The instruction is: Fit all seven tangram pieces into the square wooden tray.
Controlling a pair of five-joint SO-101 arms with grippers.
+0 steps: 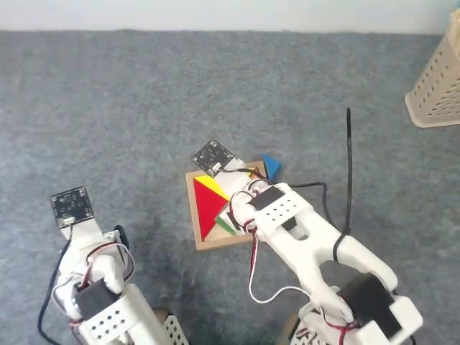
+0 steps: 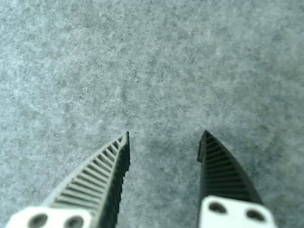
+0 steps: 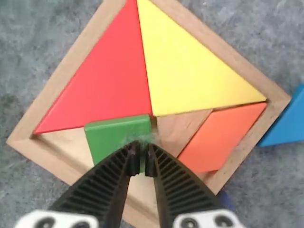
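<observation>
The square wooden tray (image 3: 72, 61) holds a red triangle (image 3: 102, 83), a yellow triangle (image 3: 185, 71) and an orange piece (image 3: 221, 135). A green piece (image 3: 114, 137) lies tilted at the red triangle's lower edge, and my right gripper (image 3: 141, 151) is shut on its edge. A blue piece (image 3: 287, 121) lies on the carpet just outside the tray. In the high view the right arm covers much of the tray (image 1: 192, 212); red (image 1: 208, 205), yellow (image 1: 210, 183), green (image 1: 225, 224) and blue (image 1: 272, 167) show. My left gripper (image 2: 164, 142) stands open over bare carpet.
Grey carpet covers the whole floor. A beige slatted basket (image 1: 438, 79) stands at the far right. A black cable (image 1: 348, 165) rises beside the right arm. The left arm (image 1: 93, 280) sits at the near left, well apart from the tray.
</observation>
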